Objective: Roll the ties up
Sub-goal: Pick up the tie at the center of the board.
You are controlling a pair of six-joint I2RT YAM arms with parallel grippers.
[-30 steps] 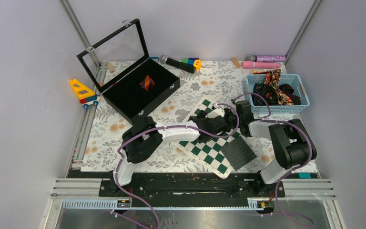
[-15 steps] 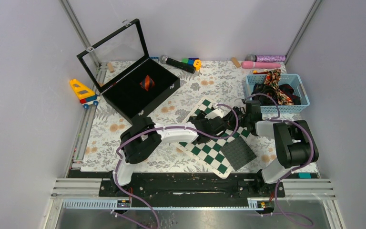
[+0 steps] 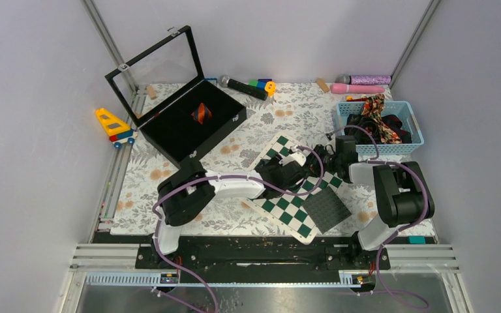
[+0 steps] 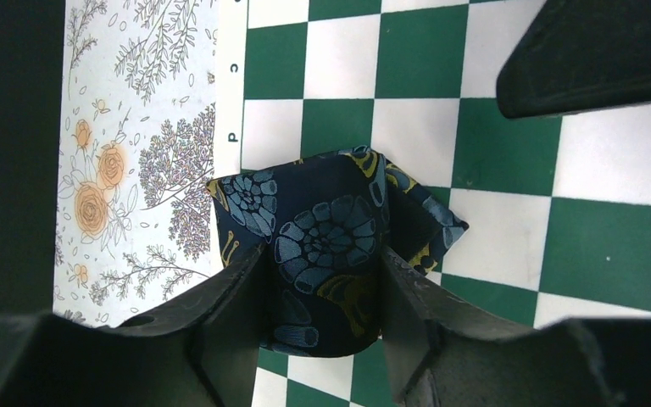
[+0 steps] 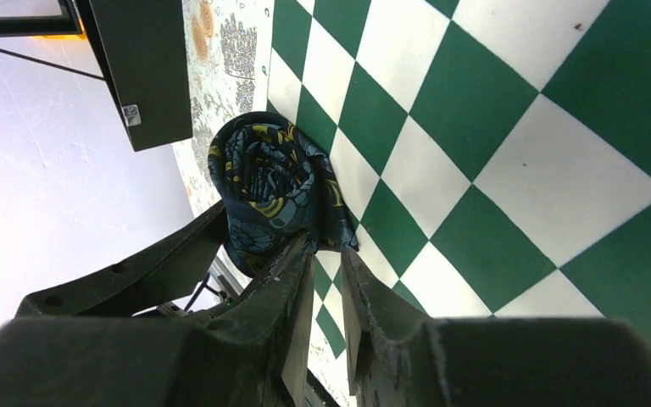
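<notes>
**Rolled floral tie on the chequered board, with the left gripper at the roll**

A pale floral-printed table cover [image 3: 143, 189] carries the whole set-up. At its far left stands a black rectangular display case [image 3: 166, 130] with its glass lid raised. Inside it lies a rolled red-orange and black striped tie [image 3: 201, 113].

A green-and-white chequered board [image 3: 280, 207] lies slantwise at the near centre. Both arms reach over it and meet above its far half. At the far right, a light blue plastic basket [image 3: 381, 149] holds a heap of unrolled ties [image 3: 375, 120]. One of these, floral in orange and black, rises over the far rim.

A dark grey textured square mat [image 3: 326, 210] overlaps the board's near right corner. A yellow toy truck [image 3: 114, 125] stands off the cover at the left.

The dark navy-teal tie with blue and yellow floral print [image 4: 322, 203] is wound into a roll. It sits on the board at its lettered edge, partly over the white border.

The left gripper [image 4: 320, 248] holds this roll, one finger pressed against each of two opposite sides. The right gripper [image 5: 325, 246] has its jaws drawn narrow, with the tips a little way off the end of the roll where a loose flap hangs. They pinch no fabric.
</notes>
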